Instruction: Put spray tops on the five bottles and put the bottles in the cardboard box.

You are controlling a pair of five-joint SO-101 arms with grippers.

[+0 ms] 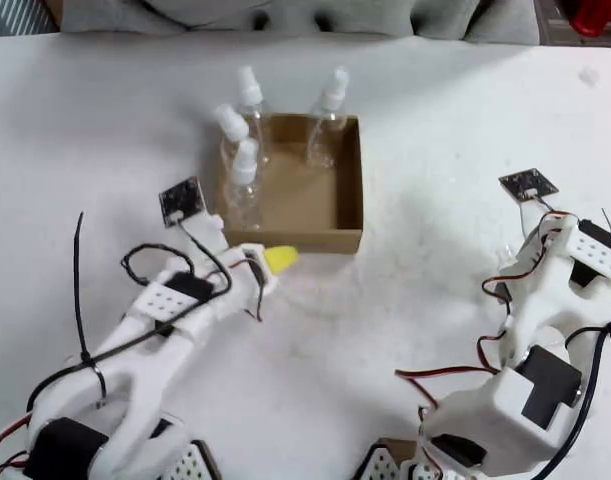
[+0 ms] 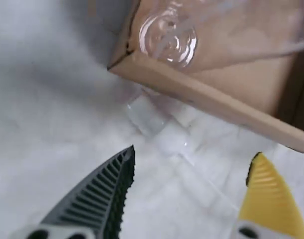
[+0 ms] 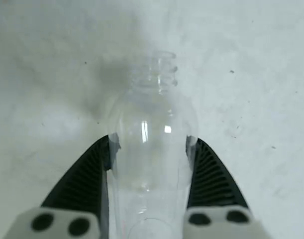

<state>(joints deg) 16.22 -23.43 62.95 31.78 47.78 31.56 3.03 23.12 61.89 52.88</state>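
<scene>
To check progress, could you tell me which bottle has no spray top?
The bottle in the right gripper: bare threaded neck; the four bottles in the cardboard box have tops.

White arms (image 1: 145, 350), black-red cables (image 1: 77, 280)

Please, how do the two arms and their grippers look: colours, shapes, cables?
The left arm and right arm are white shells with black motor blocks, red and black cables, and a small black square board each. The left gripper has ribbed, pointed fingers, one dark grey, one yellow. On the right gripper both are black.
</scene>
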